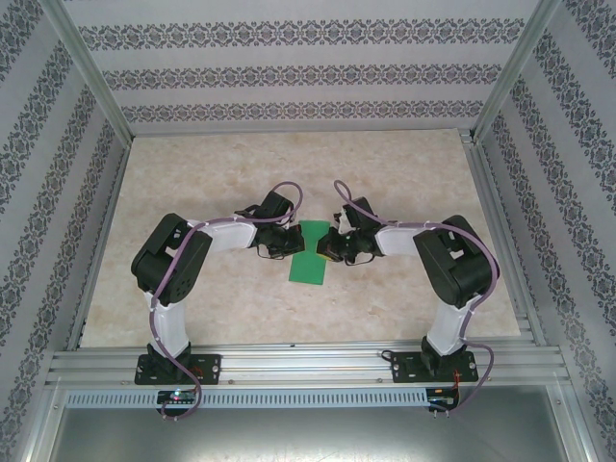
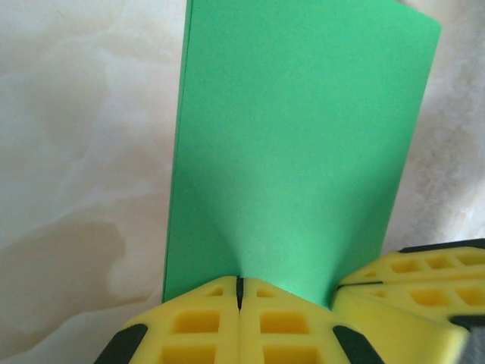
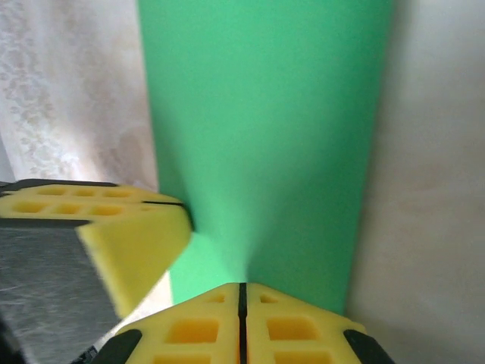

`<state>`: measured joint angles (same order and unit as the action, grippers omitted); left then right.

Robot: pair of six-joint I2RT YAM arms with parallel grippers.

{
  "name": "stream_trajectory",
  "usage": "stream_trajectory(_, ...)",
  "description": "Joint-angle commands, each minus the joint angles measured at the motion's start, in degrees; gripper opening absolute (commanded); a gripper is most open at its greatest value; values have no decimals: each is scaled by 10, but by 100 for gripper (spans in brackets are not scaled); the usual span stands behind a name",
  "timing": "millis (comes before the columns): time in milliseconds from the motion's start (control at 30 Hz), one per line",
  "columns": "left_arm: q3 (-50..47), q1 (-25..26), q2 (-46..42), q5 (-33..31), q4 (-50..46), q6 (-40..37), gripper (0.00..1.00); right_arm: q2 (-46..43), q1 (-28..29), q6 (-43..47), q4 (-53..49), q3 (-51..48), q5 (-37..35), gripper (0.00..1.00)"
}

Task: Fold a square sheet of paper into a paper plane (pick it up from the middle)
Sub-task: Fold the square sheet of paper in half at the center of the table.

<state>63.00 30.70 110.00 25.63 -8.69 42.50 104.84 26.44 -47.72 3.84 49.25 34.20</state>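
With left gripper [image 2: 239,294] and right gripper [image 3: 242,294] pinching paper [image 1: 310,252] at frame bottom: likely light, limp, easily creased; hold mid-edge.

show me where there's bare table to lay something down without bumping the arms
Crowded: the centre, where the left gripper and right gripper both pinch the green sheet. Widest bare patch: the far half of the table, between them and the back wall. Another lies near, between the sheet and the front rail.

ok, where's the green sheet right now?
In the top view the square sheet of paper is at mid-table, pinched between the left gripper and the right gripper, one on each side.
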Motion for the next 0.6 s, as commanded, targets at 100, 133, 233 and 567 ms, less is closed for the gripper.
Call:
stream_trajectory(100,-21,9,29,-18,-26,-6,0,22,-11,25,15,-35,-5,10)
stream_trajectory(133,-22,9,29,-18,-26,-6,0,26,-11,31,8,-36,-10,10)
stream_trajectory(233,-26,9,29,-19,-26,-6,0,30,-11,46,-6,-45,-29,10)
stream_trajectory(567,-31,9,28,-23,-25,-8,0,-50,-11,18,62,-45,29,13)
